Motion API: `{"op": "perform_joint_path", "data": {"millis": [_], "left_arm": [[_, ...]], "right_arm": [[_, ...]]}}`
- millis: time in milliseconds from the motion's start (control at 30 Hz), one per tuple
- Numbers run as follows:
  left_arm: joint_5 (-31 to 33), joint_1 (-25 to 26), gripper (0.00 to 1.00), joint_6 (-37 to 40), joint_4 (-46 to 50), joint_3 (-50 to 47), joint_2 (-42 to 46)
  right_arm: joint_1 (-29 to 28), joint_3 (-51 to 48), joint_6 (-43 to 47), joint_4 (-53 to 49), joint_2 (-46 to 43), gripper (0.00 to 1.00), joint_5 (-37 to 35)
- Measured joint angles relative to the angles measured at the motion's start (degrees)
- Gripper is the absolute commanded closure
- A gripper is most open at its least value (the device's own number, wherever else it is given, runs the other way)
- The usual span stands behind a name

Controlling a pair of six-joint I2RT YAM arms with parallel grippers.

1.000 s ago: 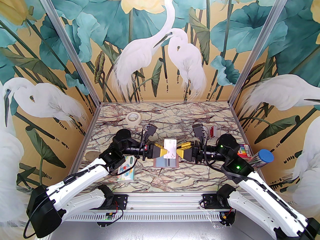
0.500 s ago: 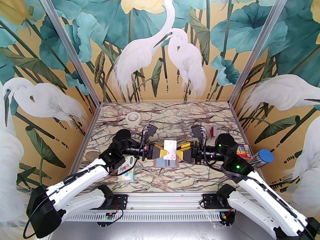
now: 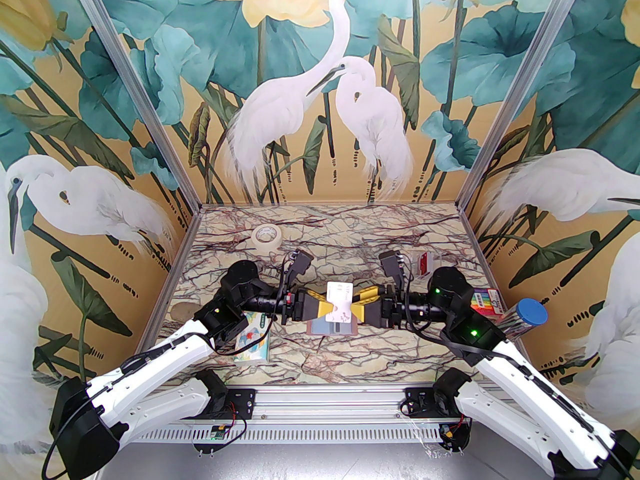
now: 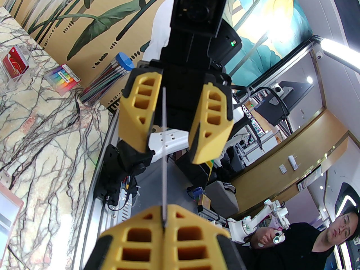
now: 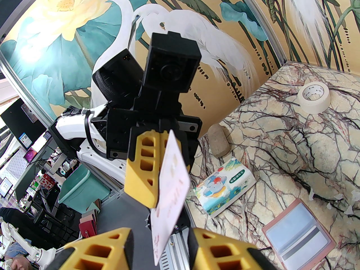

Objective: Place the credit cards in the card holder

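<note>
A white credit card point(image 3: 340, 300) hangs on edge above the middle of the table. My left gripper point(image 3: 327, 308) is shut on its left end. In the left wrist view the card point(image 4: 164, 156) runs as a thin line out of my shut fingertips point(image 4: 164, 229). My right gripper point(image 3: 356, 308) faces it from the right, open, its jaws standing either side of the card's point(image 5: 171, 184) other end with a gap. The pink card holder point(image 3: 332, 327) lies open flat on the table just below, pale blue pockets up point(image 5: 299, 235), a grey-striped card in one.
A tape roll point(image 3: 266, 238) sits at the back left and a cartoon tissue pack point(image 3: 252, 340) lies under the left arm. A clear box with a red item point(image 3: 425, 263), a marker pack point(image 3: 487, 302) and a blue-capped tube point(image 3: 525, 315) line the right side.
Both grippers and the card have sunk slightly toward the card holder. The right jaws have widened a little around the card. The left arm's elbow has dropped.
</note>
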State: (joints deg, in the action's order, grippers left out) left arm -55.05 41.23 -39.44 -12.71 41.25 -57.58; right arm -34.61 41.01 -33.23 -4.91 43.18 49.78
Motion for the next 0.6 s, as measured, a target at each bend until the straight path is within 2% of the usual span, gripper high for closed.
{"op": "perform_joint_path", "data": {"millis": [233,333,467,600], "left_arm": [[-0.3,0.2,1.0,0.0,0.0,0.0,-1.0],[-0.4,0.3,1.0,0.0,-0.2,0.0,-1.0],[-0.4,0.4,1.0,0.0,-0.3,0.0,-1.0],[-0.4,0.4,1.0,0.0,-0.3,0.0,-1.0]], "right_arm": [[-1.1,0.0,-0.8,1.3,1.5,0.8,0.0],[-1.3,0.0,-0.8,1.5,1.9,0.8,0.0],[-1.4,0.0,-0.9,1.7,1.9,0.75,0.0],[-1.4,0.0,-1.0,1.7,1.7,0.75,0.0]]}}
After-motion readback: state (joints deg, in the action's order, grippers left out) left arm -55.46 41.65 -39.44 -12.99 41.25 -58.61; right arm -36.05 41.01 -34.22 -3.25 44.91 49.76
